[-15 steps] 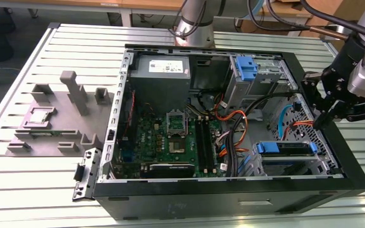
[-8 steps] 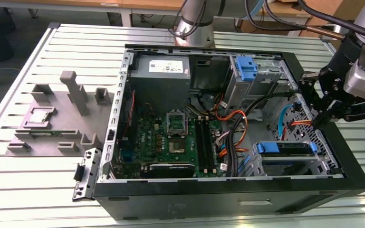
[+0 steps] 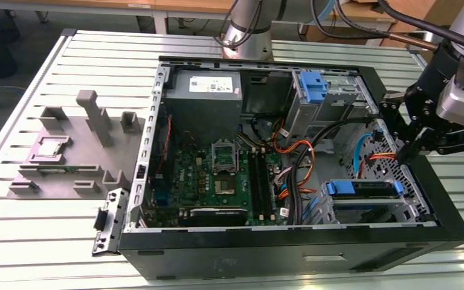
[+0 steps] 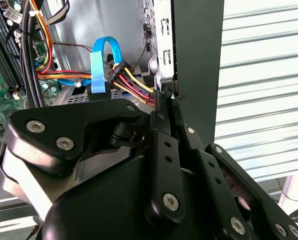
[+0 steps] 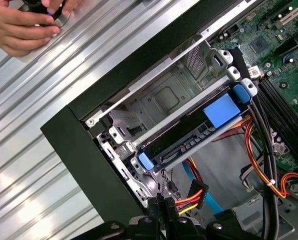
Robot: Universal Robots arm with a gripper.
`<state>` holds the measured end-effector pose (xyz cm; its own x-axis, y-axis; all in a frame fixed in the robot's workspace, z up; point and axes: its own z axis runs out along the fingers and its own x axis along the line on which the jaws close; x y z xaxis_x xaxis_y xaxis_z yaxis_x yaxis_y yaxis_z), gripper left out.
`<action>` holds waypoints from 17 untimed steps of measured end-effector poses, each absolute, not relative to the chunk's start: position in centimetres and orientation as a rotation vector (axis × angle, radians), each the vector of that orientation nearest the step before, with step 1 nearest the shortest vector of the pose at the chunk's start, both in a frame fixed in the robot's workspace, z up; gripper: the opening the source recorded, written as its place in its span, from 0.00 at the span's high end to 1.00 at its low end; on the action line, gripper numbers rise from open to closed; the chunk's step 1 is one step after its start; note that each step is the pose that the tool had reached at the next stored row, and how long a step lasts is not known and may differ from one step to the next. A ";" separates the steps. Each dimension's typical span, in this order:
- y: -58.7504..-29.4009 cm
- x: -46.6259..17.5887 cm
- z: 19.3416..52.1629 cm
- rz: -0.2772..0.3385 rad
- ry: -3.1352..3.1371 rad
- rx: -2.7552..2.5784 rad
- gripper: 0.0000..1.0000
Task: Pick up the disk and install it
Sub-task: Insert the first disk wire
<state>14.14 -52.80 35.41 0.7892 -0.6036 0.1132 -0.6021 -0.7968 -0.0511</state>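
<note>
Seemingly near the end of installing: the pincer (image 4: 164,97), fingers closed on the power-cable plug, hangs at the case's (image 3: 296,244) side wall. The disk (image 3: 362,190) already sits in its bay at the case's front corner. Any further move must avoid the other cables. A hand (image 5: 24,25) rests on the tabletop (image 5: 49,165) beyond.

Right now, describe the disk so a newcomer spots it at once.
Find the open black computer case on the slatted table. In its corner at the exterior view's lower right, a metal cage holds the disk. Its blue carrier frames a dark drive, unlike the lone blue bracket in the bay higher in that view, which carries none.
</note>
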 end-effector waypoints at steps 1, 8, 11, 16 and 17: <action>-52.8 14.1 35.4 -0.194 1.006 -2.957 0.83; -52.8 14.1 35.4 -0.195 1.178 -2.901 0.83; -52.8 13.7 35.4 -0.195 1.186 -2.898 0.83; -52.8 13.7 35.4 -0.195 1.187 -2.898 0.83; -52.8 13.7 35.4 -0.195 1.187 -2.898 0.83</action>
